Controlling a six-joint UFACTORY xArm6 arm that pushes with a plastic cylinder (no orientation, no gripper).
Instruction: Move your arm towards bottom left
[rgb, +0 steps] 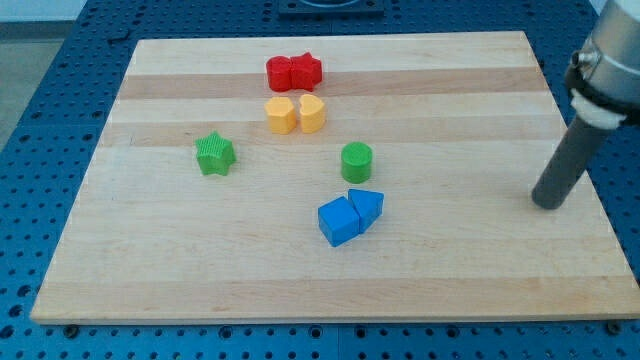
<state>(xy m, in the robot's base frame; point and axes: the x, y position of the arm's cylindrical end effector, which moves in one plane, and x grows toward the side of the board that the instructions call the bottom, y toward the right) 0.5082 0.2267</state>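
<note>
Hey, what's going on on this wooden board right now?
A robot arm's dark rod rests with my tip at the board's right side, touching no block. The blocks sit well to its left: two red blocks, two yellow blocks, a green star, a green cylinder, and two touching blue blocks.

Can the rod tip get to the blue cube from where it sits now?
Probably yes. My tip rests at the view's right, and the board between it and the blue cube is bare; only the blue triangular block touches the cube's right side.
</note>
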